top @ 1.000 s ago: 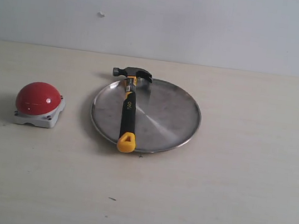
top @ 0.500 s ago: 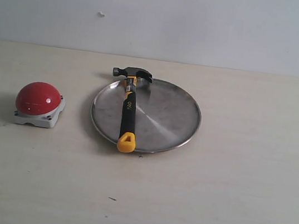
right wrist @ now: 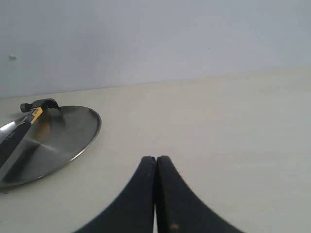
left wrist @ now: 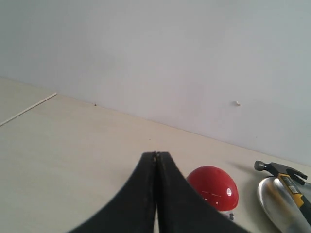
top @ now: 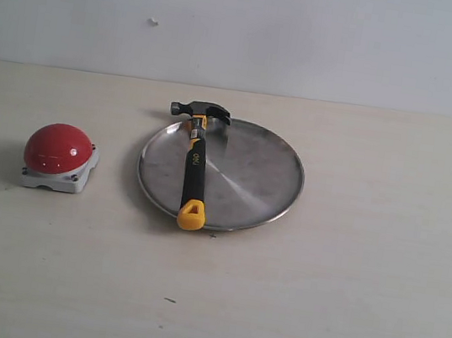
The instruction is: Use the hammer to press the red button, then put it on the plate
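Note:
The hammer (top: 193, 168) lies across the left part of the round silver plate (top: 251, 173), its dark head over the far rim and its yellow handle end over the near rim. Left of the plate, the red button (top: 59, 148) sits on its square grey base. Neither arm shows in the exterior view. In the left wrist view my left gripper (left wrist: 156, 155) is shut and empty, with the red button (left wrist: 214, 187) and the hammer (left wrist: 286, 177) beyond it. The right wrist view shows my right gripper (right wrist: 156, 159) shut and empty, away from the plate (right wrist: 58, 138) and the hammer (right wrist: 34, 112).
Everything rests on a pale wooden table (top: 362, 283) that ends at a plain light wall (top: 314, 38). A small dark speck (top: 169, 300) lies on the table near the front.

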Tool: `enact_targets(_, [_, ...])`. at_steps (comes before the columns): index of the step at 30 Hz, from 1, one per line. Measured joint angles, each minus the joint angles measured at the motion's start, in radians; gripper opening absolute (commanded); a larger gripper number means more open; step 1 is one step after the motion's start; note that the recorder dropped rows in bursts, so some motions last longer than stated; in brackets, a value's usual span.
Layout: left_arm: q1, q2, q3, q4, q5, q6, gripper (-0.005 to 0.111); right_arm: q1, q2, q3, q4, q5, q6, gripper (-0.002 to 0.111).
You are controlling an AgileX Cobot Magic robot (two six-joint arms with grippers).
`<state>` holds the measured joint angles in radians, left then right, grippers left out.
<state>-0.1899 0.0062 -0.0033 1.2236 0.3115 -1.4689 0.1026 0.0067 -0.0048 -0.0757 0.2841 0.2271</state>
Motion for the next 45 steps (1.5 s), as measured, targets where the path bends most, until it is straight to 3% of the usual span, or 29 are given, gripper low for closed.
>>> enact_targets(4, [0.000,0.000,0.000,-0.198,0.040,0.231,0.000,0.000,0.000,0.000,0.000,0.000,0.000,0.000])
enact_targets(9, [0.009,0.000,0.000,-0.606,0.091,0.832,0.000,0.000,0.000,0.000,0.000,0.000,0.000,0.000])
enact_targets(13, [0.017,0.000,0.002,-0.813,0.087,1.041,0.000,0.000,0.000,0.000,0.000,0.000,0.000,0.000])
enact_targets(19, [0.078,0.000,0.002,-0.976,0.072,1.096,0.000,0.000,0.000,0.000,0.000,0.000,0.000,0.000])
enact_targets(27, [0.182,0.000,0.004,-1.049,0.070,1.100,0.000,0.000,0.000,0.000,0.000,0.001,0.000,0.000])
enact_targets(45, [0.191,0.000,0.004,-1.112,0.070,1.138,0.000,0.000,0.000,0.000,0.000,0.001,0.000,0.000])
